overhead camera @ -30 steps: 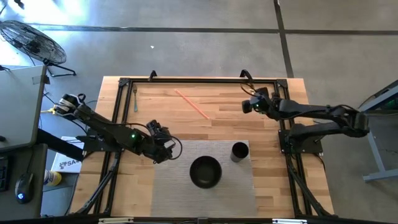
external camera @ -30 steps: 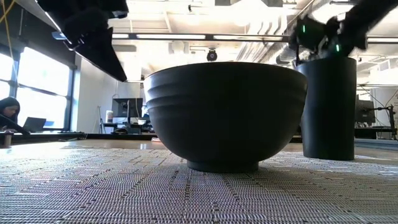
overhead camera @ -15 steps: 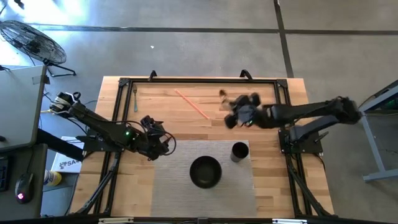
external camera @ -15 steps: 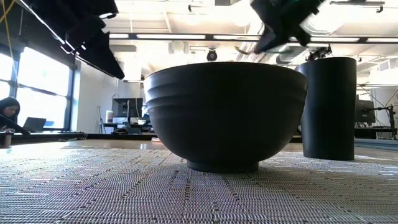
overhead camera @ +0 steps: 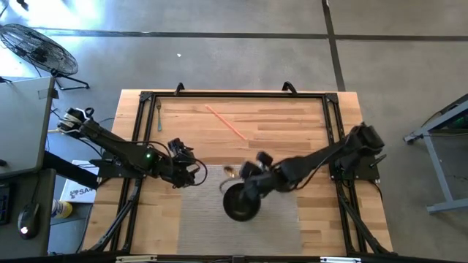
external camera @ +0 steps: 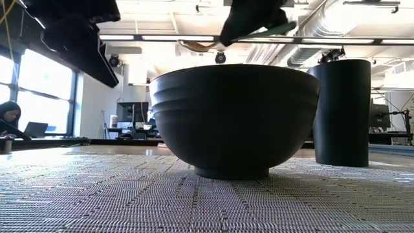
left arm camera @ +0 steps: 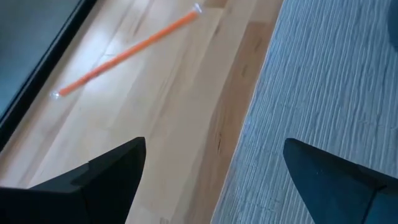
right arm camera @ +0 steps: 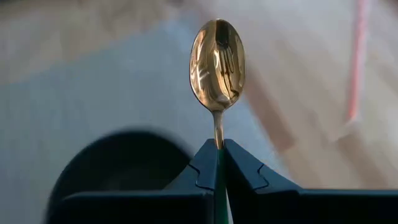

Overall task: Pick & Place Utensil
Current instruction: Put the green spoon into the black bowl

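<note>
A gold spoon (right arm camera: 217, 62) sticks out ahead of my right gripper (right arm camera: 219, 149), which is shut on it. In the high view that gripper (overhead camera: 245, 179) hangs over the far rim of the black bowl (overhead camera: 241, 206), which stands on the grey mat (overhead camera: 197, 212). The low view shows the spoon (external camera: 197, 45) above the bowl (external camera: 236, 120), clear of it. My left gripper (overhead camera: 189, 172) hovers open at the mat's left edge, its fingers (left arm camera: 93, 180) with nothing between them. My right gripper pinches the spoon's thin neck (right arm camera: 217, 132), just behind its oval bowl, between the two fingertips. The spoon runs along the fingers and juts forward from them; the rest of its handle shows green between and behind them. The gripper slants down from the table's right, and the spoon is lifted clear.
A tall black cup (external camera: 343, 113) stands on the mat right of the bowl, under my right arm in the high view. An orange straw (overhead camera: 225, 120) and a fork (overhead camera: 159, 113) lie on the wood at the far side. A black frame (overhead camera: 234, 93) edges the table.
My right gripper has swept with the spoon from the table's far right corner toward the near left and has risen, rolling its wrist, and now hangs above the bowl's rim. My left gripper has drawn back a little toward the left edge, still open.
</note>
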